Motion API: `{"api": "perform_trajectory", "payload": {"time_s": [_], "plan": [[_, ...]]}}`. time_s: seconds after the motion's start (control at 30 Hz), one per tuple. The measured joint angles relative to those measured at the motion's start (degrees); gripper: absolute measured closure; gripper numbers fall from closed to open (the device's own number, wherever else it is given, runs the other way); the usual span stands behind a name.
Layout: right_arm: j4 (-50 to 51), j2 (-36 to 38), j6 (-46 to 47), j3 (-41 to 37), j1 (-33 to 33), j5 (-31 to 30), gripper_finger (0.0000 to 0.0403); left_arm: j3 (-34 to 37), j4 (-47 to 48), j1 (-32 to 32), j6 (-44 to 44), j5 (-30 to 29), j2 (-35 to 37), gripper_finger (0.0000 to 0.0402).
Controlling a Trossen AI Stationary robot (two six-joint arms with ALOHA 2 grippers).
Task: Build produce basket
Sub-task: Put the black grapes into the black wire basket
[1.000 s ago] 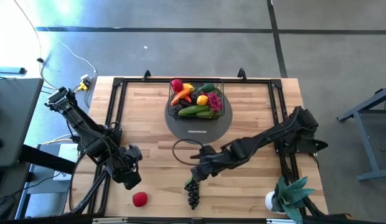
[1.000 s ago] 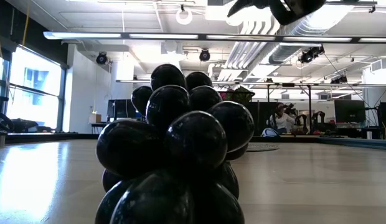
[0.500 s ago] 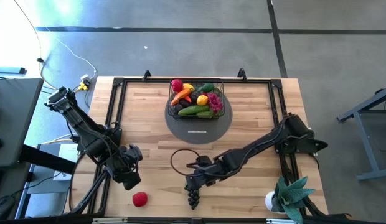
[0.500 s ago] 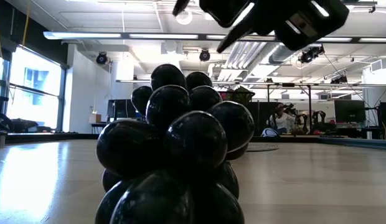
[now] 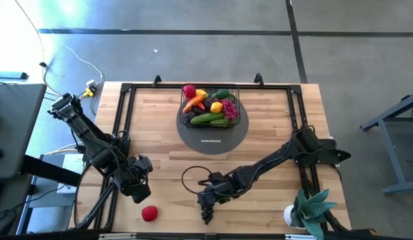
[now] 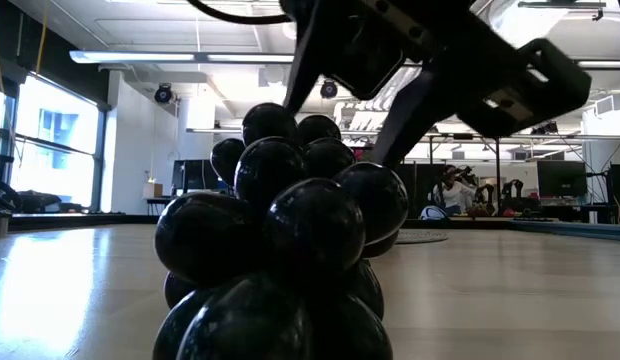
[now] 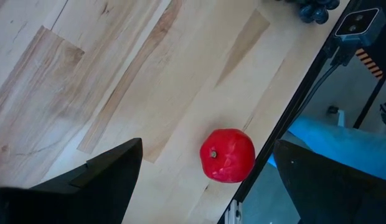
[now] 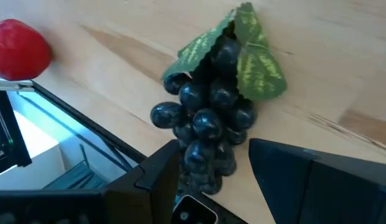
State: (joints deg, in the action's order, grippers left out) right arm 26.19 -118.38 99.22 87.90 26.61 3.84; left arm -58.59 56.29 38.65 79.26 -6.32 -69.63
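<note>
At the table's near edge, about 6 o'clock in the high view, lie the dark grapes (image 5: pixel 207 215), with the right gripper (image 5: pixel 205 199) directly over them. Its wrist view shows what the overhead cannot: the fingers (image 8: pixel 157 167) are parted and straddle the lower end of the bunch (image 8: pixel 208 118) without visibly pinching it, and green leaves sit at the bunch's far end. From table height the grapes (image 6: pixel 275 240) fill the foreground and the gripper (image 6: pixel 385 95) looms just above and behind them.

Toward 8 o'clock a red tomato (image 5: pixel 149 213) rests on the wood near the table's edge. The left gripper (image 5: pixel 141 193) hangs just beyond it, spread wide and holding nothing; its wrist view shows the tomato (image 7: pixel 227 155) between the two fingers (image 7: pixel 87 180) and below them, untouched.

Farther off, at 12 o'clock, the basket (image 5: pixel 236 117) sits on a grey disc (image 5: pixel 213 139), filled with produce (image 5: pixel 208 105). A potted plant (image 5: pixel 310 208) stands at 4 o'clock.
</note>
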Motion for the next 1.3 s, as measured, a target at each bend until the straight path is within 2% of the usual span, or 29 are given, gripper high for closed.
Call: {"api": "perform_trajectory", "payload": {"time_s": [0.6, 0.73, 0.93, 1.1, 1.3], "plan": [[-2.8, -5.4, 1.3, 0.1, -0.3, 0.9, 0.0231, 0.0, 0.0, 0.0, 0.0, -0.1, 0.0, 0.0048], [-2.4, -5.5, 1.2, 0.1, -0.5, 0.6, 0.0276, 0.0, 0.0, 0.0, 0.0, -0.1, 0.0, 0.0048], [-3.3, -5.5, -0.5, 0.2, -0.5, -1.1, 0.0388, 0.0, 0.0, 0.0, -1.9, -0.1, 0.0, 0.0048], [-2.7, -5.7, -2.3, 1.8, -1.0, -1.9, 0.0384, 0.0, 0.0, 0.0, -3.2, -1.1, 0.0, 0.0048], [-2.2, -5.8, -6.5, 4.6, -2.5, -5.6, 0.0397, 0.0, 0.0, 0.0, -6.5, -2.0, 0.0, 0.0048]]}}
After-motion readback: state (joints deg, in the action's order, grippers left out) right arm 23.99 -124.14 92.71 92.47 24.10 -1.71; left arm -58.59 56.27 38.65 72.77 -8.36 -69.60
